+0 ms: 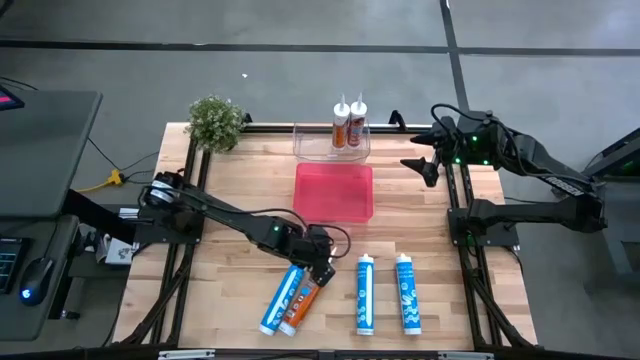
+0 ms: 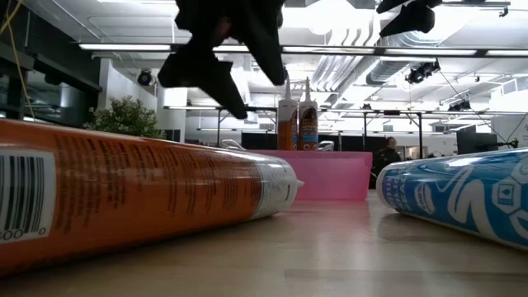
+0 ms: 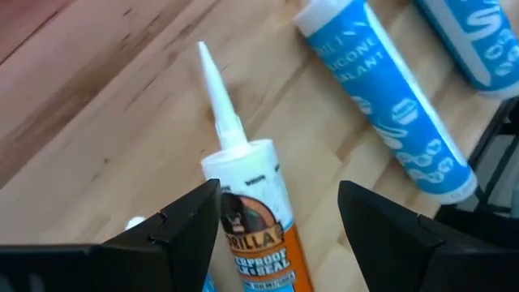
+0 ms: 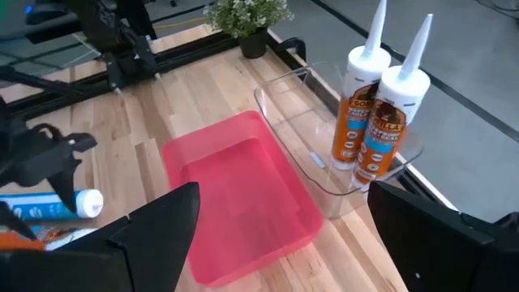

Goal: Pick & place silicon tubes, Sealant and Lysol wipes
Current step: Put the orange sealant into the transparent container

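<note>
three blue tubes (image 1: pixel 364 292), three orange tubes (image 1: pixel 304 295), one pink tray (image 1: pixel 333 192), one clear bin (image 1: pixel 310 143), one plant (image 1: pixel 215 121)

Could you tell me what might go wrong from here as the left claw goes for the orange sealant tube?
The left claw hangs open over the orange tube, which lies right against a blue tube, so one finger could catch or nudge the blue one. The claw sits near the nozzle end, so a grip there might let the tube tip.
</note>
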Robot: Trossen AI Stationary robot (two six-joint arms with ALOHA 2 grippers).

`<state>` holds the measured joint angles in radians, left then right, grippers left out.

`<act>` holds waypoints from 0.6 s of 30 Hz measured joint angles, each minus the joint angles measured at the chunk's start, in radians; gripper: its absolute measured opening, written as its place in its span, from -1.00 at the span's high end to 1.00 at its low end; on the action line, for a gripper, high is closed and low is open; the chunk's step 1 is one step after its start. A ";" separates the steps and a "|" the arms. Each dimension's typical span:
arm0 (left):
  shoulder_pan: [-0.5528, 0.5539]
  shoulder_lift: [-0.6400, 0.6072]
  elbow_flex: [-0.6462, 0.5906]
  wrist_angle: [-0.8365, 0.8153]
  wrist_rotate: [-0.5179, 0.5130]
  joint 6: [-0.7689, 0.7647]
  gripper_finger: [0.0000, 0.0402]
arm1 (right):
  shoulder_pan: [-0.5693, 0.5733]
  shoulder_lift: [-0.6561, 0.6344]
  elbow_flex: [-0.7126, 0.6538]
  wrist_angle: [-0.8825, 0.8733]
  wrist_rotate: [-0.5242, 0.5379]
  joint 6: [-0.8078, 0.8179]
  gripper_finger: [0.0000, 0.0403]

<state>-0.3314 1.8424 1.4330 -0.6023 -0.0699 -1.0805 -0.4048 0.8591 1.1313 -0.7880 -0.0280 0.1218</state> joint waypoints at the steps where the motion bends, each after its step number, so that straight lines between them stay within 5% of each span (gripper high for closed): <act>1: 0.000 0.009 0.000 0.002 0.006 -0.005 -0.22 | 0.000 0.000 0.000 -0.002 -0.004 -0.008 -0.75; 18: -0.002 0.060 0.000 -0.042 0.082 -0.073 -0.22 | 0.000 0.000 0.000 -0.056 -0.035 -0.044 -0.75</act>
<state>-0.3332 1.9026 1.4334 -0.6439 0.0116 -1.1532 -0.4046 0.8593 1.1313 -0.8437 -0.0631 0.0776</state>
